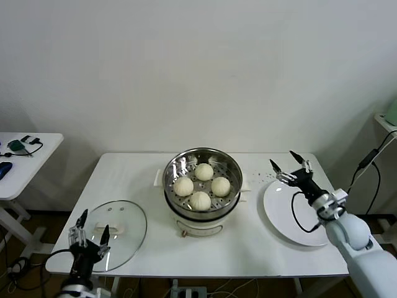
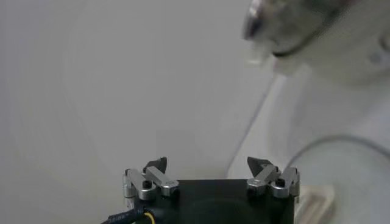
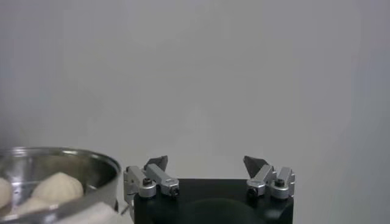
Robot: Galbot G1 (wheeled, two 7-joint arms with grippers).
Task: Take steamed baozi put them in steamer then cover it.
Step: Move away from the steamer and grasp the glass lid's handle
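The steamer (image 1: pixel 202 162) stands mid-table, uncovered, with several cream baozi (image 1: pixel 200 200) on its perforated tray. It also shows in the right wrist view (image 3: pixel 61 163) with baozi (image 3: pixel 58 185) inside, and blurred in the left wrist view (image 2: pixel 292 24). The glass cover (image 1: pixel 121 225) with its white bar handle lies flat on the table's front left; its rim shows in the left wrist view (image 2: pixel 341 146). My left gripper (image 1: pixel 90 231) is open and empty at the cover's near left edge. My right gripper (image 1: pixel 290 162) is open and empty above the far edge of the white plate.
A flat white plate (image 1: pixel 291 217) lies on the table's right side, bare. A small side table (image 1: pixel 25 162) with dark items stands at the far left. A cable hangs at the right by a shelf (image 1: pixel 388 121).
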